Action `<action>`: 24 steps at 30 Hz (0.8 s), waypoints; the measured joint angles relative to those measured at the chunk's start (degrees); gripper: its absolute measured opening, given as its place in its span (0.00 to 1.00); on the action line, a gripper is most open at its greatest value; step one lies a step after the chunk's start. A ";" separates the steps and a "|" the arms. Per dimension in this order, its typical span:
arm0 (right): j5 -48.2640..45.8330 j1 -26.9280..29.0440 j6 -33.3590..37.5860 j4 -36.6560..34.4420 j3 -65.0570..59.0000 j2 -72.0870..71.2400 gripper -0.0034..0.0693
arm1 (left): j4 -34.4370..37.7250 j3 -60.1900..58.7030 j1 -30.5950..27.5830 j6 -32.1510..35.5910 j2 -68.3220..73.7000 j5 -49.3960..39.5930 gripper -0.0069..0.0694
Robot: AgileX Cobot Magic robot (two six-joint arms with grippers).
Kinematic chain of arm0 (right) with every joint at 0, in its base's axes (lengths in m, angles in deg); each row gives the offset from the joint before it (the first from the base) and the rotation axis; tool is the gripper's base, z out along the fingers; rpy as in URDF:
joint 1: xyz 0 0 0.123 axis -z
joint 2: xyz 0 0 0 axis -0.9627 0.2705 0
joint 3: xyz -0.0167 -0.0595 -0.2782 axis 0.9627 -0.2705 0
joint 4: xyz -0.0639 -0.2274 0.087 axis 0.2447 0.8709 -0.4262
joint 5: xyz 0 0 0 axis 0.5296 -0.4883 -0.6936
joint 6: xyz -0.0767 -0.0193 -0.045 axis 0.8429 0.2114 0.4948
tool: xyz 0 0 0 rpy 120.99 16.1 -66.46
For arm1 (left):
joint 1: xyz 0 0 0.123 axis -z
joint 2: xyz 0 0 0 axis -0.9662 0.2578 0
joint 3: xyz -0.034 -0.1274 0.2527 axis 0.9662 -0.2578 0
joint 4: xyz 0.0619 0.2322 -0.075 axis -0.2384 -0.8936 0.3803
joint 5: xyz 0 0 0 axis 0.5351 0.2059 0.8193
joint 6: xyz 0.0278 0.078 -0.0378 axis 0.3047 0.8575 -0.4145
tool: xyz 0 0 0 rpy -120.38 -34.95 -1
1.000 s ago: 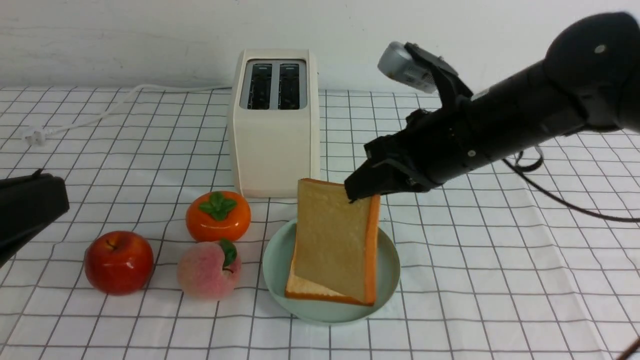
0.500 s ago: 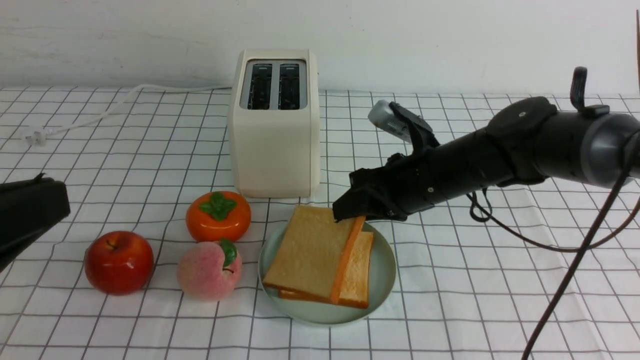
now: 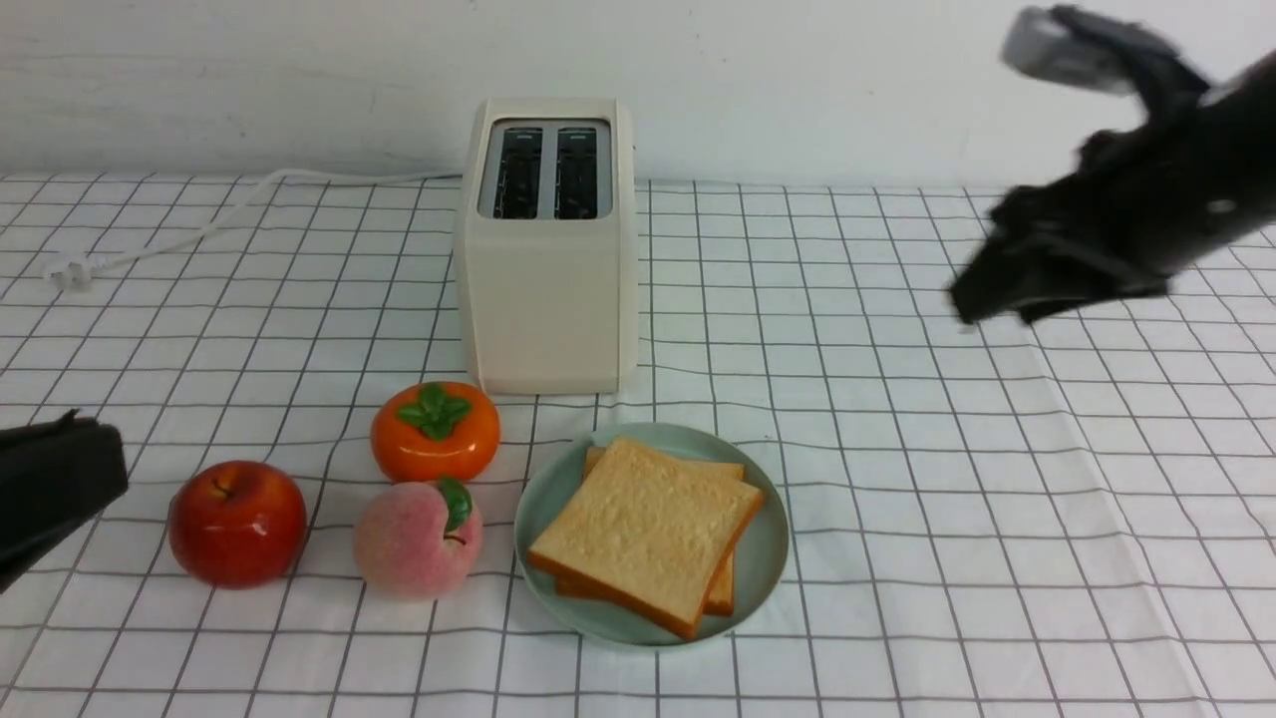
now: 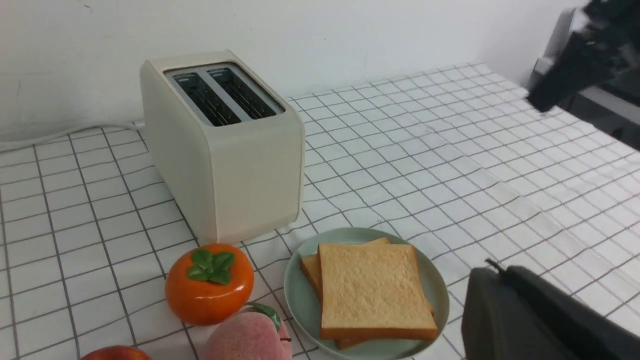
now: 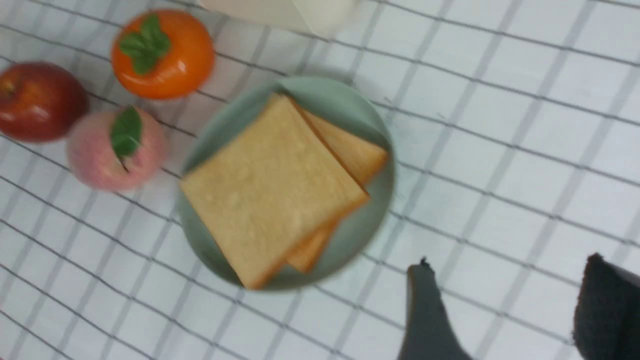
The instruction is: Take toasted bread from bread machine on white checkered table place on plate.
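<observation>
The front view looks forward over the white checkered table (image 3: 897, 548); both wrist views, nearer, angle down, all sharing the plate (image 3: 765, 566).

Two slices of toasted bread (image 3: 648, 524) lie stacked on the green plate (image 3: 770, 563) on the white checkered bench (image 3: 897, 479). The toaster (image 3: 546, 289) stands behind. A persimmon (image 3: 436, 431), an apple (image 3: 236, 522) and a peach (image 3: 417, 538) sit left of the plate. The blurry right gripper (image 3: 972, 299) hangs high, well apart.
</observation>
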 joint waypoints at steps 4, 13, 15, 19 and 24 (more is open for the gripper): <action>-5.93 0.12 -6.13 11.56 -2.84 -14.90 0.16 | 0.49 -7.47 0.00 -4.31 -11.23 3.65 0.07; -6.68 0.12 -12.22 14.51 -23.35 -46.15 0.03 | 0.97 -20.36 0.00 -6.42 -24.72 8.86 0.07; -4.75 0.12 -15.04 14.95 -28.62 -53.84 0.04 | 0.97 -22.62 0.00 -6.42 -24.72 10.03 0.07; 7.32 0.12 -20.36 15.21 -43.45 -71.21 0.04 | 0.97 -27.11 0.00 -6.55 -24.72 11.09 0.07; 18.45 0.12 -22.67 12.25 -53.08 -78.09 0.05 | 0.97 -30.91 0.00 -6.55 -24.72 11.09 0.07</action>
